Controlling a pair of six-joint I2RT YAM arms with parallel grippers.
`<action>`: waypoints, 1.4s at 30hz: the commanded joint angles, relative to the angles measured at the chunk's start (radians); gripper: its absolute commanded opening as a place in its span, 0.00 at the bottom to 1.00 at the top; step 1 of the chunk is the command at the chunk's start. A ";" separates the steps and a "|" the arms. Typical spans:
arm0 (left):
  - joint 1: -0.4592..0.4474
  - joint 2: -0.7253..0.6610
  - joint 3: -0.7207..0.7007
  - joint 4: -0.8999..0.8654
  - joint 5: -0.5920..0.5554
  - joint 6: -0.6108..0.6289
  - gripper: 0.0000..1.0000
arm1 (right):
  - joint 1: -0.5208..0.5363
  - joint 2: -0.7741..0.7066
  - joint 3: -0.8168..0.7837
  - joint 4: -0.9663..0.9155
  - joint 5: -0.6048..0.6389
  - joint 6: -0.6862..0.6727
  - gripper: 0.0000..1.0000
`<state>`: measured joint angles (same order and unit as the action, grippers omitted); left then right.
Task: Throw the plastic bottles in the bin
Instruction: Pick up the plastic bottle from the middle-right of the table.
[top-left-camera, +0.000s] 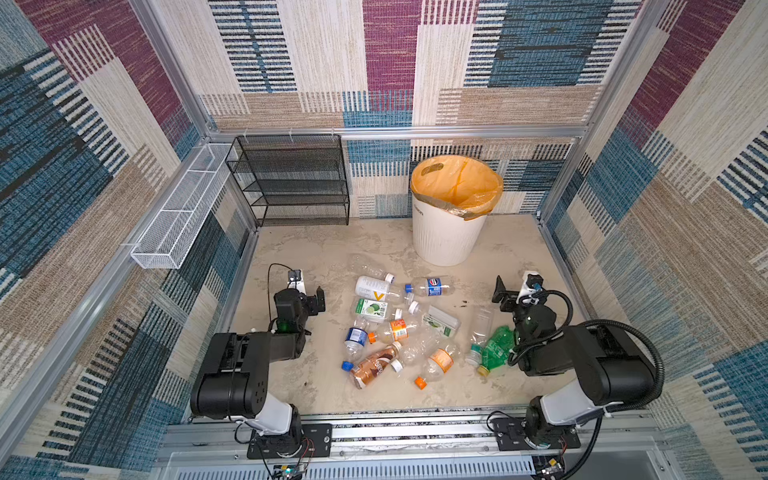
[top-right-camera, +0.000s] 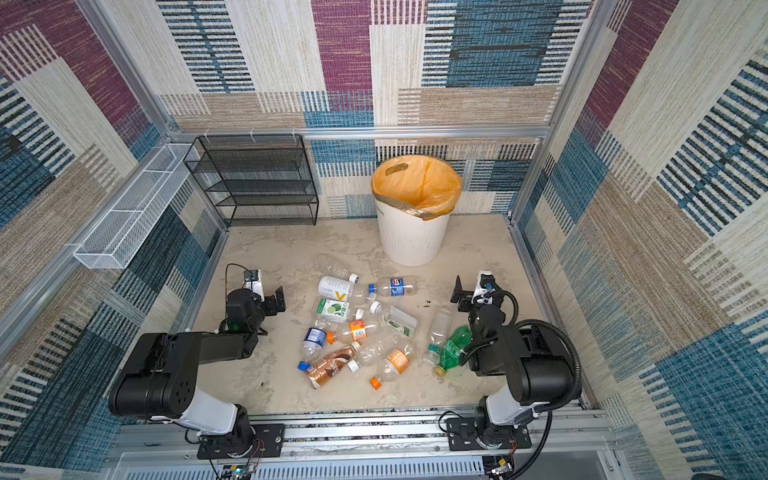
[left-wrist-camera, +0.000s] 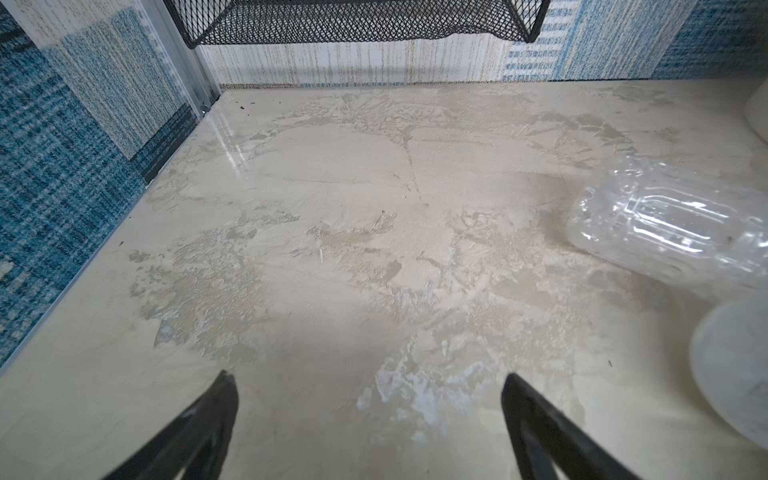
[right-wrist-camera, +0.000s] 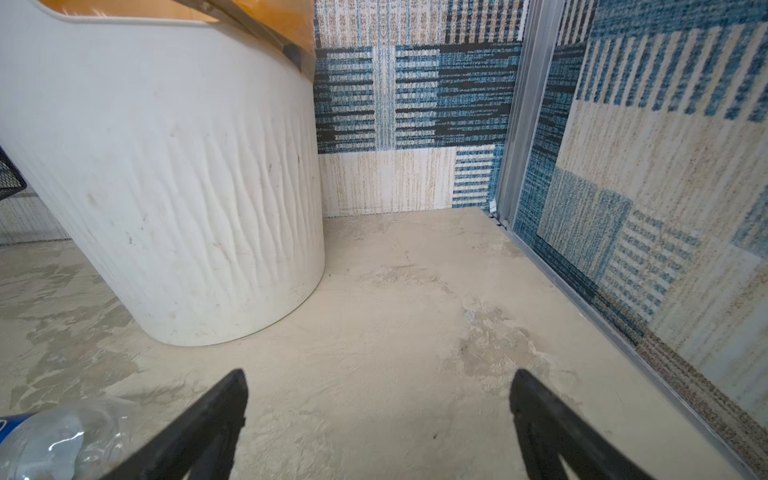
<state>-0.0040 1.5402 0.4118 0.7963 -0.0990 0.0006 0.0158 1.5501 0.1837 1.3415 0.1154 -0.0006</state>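
Observation:
Several plastic bottles lie in a heap mid-floor in both top views: a white one (top-left-camera: 372, 286), a blue-capped clear one (top-left-camera: 432, 286), a brown one (top-left-camera: 374, 365), a green one (top-left-camera: 496, 347) (top-right-camera: 455, 345). The bin (top-left-camera: 449, 237) (top-right-camera: 411, 241), white, ribbed and lined with an orange bag, stands upright at the back right. My left gripper (top-left-camera: 311, 297) (left-wrist-camera: 368, 386) is open over bare floor left of the heap; a crumpled clear bottle (left-wrist-camera: 665, 224) lies off to its side. My right gripper (top-left-camera: 510, 293) (right-wrist-camera: 378, 382) is open and empty, with the bin (right-wrist-camera: 166, 187) just ahead and a clear bottle (right-wrist-camera: 54, 440) beside it.
A black mesh shelf rack (top-left-camera: 291, 178) (left-wrist-camera: 353, 20) hangs on the back wall at the left. A long white wire basket (top-left-camera: 178, 216) runs along the left wall. Carpeted walls with aluminium rails (right-wrist-camera: 582, 299) close in the floor on three sides.

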 joint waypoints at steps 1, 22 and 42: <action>0.004 0.001 0.013 0.029 0.021 0.014 0.99 | 0.001 0.001 0.002 0.038 0.006 -0.004 0.99; 0.013 0.003 0.018 0.022 0.038 0.010 0.99 | 0.001 0.001 0.001 0.038 0.007 -0.004 0.99; 0.018 -0.207 0.106 -0.278 -0.018 -0.020 0.79 | -0.007 -0.043 0.031 -0.049 0.009 0.004 0.82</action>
<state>0.0208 1.3838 0.4835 0.6537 -0.0746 -0.0013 0.0071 1.5120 0.2115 1.2861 0.1150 -0.0002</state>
